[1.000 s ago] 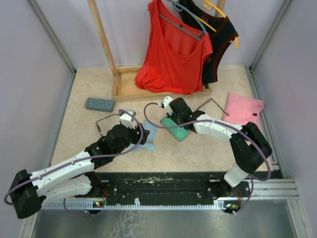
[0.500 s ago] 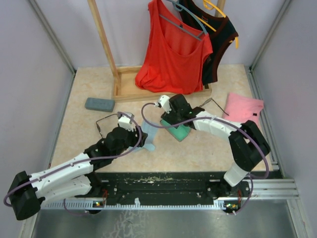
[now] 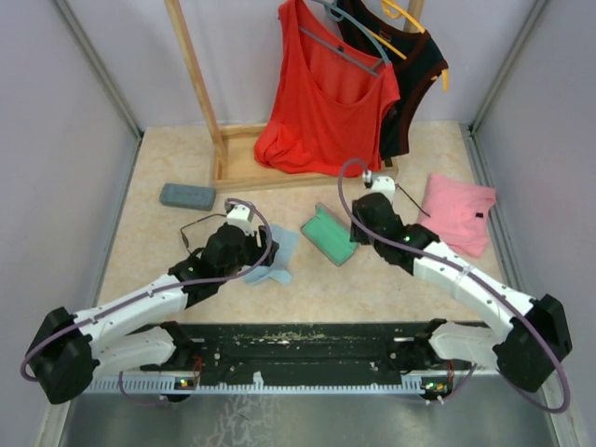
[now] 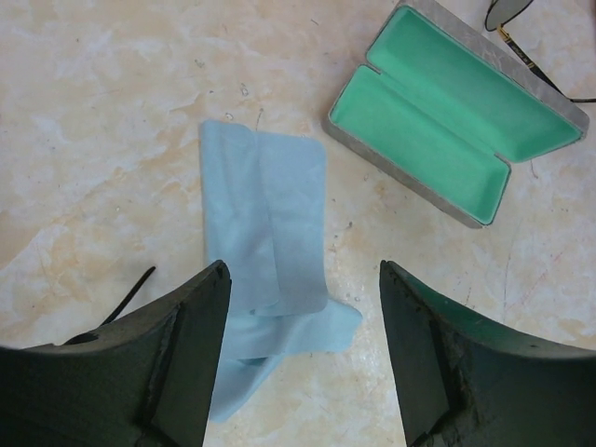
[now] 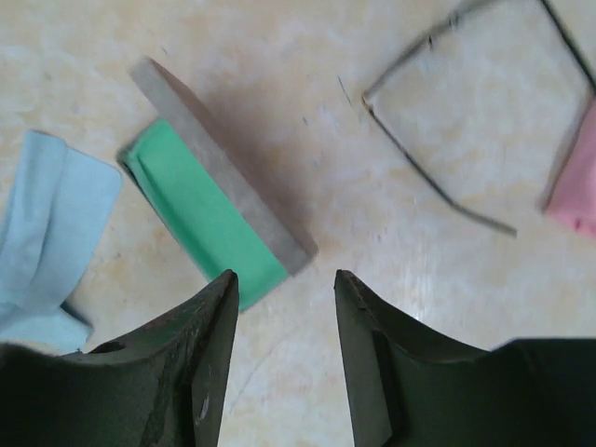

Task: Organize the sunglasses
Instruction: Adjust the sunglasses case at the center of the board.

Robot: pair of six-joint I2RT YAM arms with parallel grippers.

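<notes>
One pair of sunglasses (image 3: 194,228) lies left of my left gripper (image 3: 250,250); one dark arm of it (image 4: 130,293) shows in the left wrist view. The other pair (image 3: 402,196) lies by the pink cloth; its thin wire frame (image 5: 419,172) shows in the right wrist view and a bit in the left wrist view (image 4: 507,14). An open grey case with a green lining (image 3: 329,238) (image 4: 447,121) (image 5: 214,214) lies between the arms. My left gripper (image 4: 303,354) is open and empty over the light blue cloth (image 4: 265,233). My right gripper (image 3: 372,222) (image 5: 284,279) is open and empty, above the table right of the case.
A closed grey case (image 3: 186,196) lies at the back left. A pink cloth (image 3: 458,203) (image 5: 577,186) lies at the right. A wooden rack base (image 3: 233,172) with a red top (image 3: 326,102) and a dark top stands at the back. The blue cloth (image 3: 277,256) (image 5: 47,233) lies left of the open case.
My right gripper has left the open case and moved right and up towards the right pair of sunglasses. The case stays open on the table. My left gripper shifted slightly back.
</notes>
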